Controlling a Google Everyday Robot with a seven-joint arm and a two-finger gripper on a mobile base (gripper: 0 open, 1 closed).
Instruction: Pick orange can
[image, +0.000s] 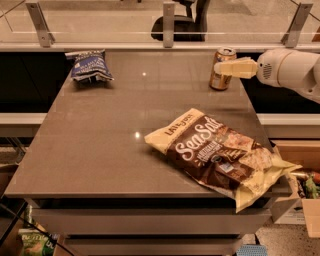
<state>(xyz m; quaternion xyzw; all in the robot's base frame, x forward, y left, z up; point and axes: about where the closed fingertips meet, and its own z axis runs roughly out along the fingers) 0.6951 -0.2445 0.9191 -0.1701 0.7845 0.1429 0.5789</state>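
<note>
The orange can (219, 82) stands upright near the far right edge of the grey table (115, 130), with an orange-bronze body and a silver top rim. My gripper (220, 68) reaches in from the right at mid-height of the can. Its cream tip overlaps the can's upper body, and the white arm (290, 70) extends off the right side. The can's lower body and top show around the gripper.
A large brown and cream chip bag (220, 155) lies at the front right, hanging over the table's edge. A small blue chip bag (89, 66) lies at the far left. A glass railing with metal posts (169, 22) runs behind the table. Boxes (305, 210) stand on the floor at the right.
</note>
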